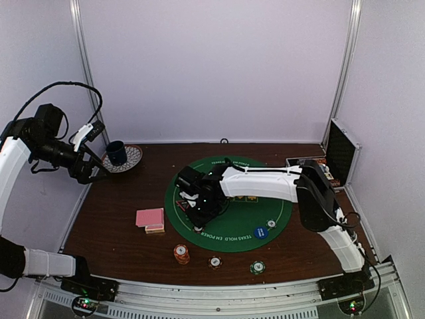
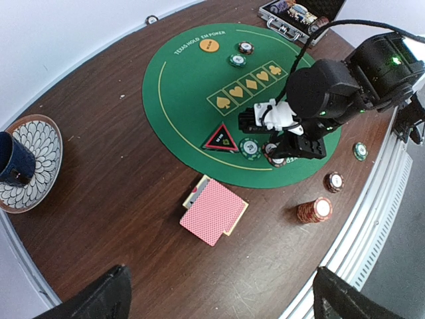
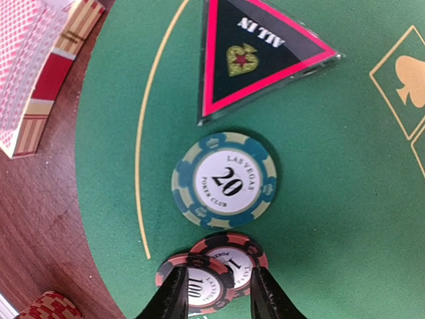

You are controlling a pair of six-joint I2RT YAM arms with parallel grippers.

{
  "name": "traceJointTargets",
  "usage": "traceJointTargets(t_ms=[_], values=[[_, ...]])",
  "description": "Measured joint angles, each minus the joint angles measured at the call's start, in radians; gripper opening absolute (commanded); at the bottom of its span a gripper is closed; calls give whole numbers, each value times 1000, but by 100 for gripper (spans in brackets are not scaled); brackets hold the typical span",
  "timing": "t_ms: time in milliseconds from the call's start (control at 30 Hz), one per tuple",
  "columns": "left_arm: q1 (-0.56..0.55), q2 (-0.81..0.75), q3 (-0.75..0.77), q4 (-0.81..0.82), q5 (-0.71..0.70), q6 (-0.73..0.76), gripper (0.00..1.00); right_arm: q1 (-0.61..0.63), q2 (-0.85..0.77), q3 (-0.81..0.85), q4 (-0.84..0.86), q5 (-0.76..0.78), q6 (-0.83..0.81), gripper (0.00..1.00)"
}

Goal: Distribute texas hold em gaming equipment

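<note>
White plastic shells are covering the right arm, which is reaching from the near right corner, bending at the elbow and stretching leftwards over the round green felt mat (image 1: 239, 216), with its wrist pointing down at the mat's near-left edge. The right gripper (image 3: 216, 279) is straddling two overlapping chips lying on the felt: a black-and-red striped chip marked 100 (image 3: 202, 289) and a red striped chip marked 1 (image 3: 229, 256). Its partly closed fingers are sitting at the pair's outer edges; whether they are pinching, I cannot tell. Just beyond, a green-and-cream striped chip marked 20 (image 3: 224, 181) is lying flat beside a red-edged black triangle reading ALL IN (image 3: 255, 46).

At the far left the other arm is rearing high, and the left gripper (image 2: 219, 276) is hanging released, jaws spread wide above the brown wooden table (image 2: 99, 219). A deck of pink-red-backed playing cards (image 2: 212, 212) is resting on the wood just off the mat, and a stack of orange striped chips (image 2: 314, 210) is standing near the front edge.

A silver-and-black chip case (image 2: 292, 16) is lying open at the far right with chips inside. A dark blue cup (image 2: 10, 159) is sitting on a patterned plate (image 2: 43, 143), its contents hidden.
</note>
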State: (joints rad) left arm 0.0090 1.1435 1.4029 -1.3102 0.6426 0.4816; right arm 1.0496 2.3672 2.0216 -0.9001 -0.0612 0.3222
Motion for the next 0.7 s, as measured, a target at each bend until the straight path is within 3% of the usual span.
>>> traceJointTargets(t_ms=[367,700], values=[[0,0,0,0,-2,0,98,7,-14,-15,1,3,-2,57],[0,-7,0,0,-8,1,97,78,-293,-332,26,36,7,75]])
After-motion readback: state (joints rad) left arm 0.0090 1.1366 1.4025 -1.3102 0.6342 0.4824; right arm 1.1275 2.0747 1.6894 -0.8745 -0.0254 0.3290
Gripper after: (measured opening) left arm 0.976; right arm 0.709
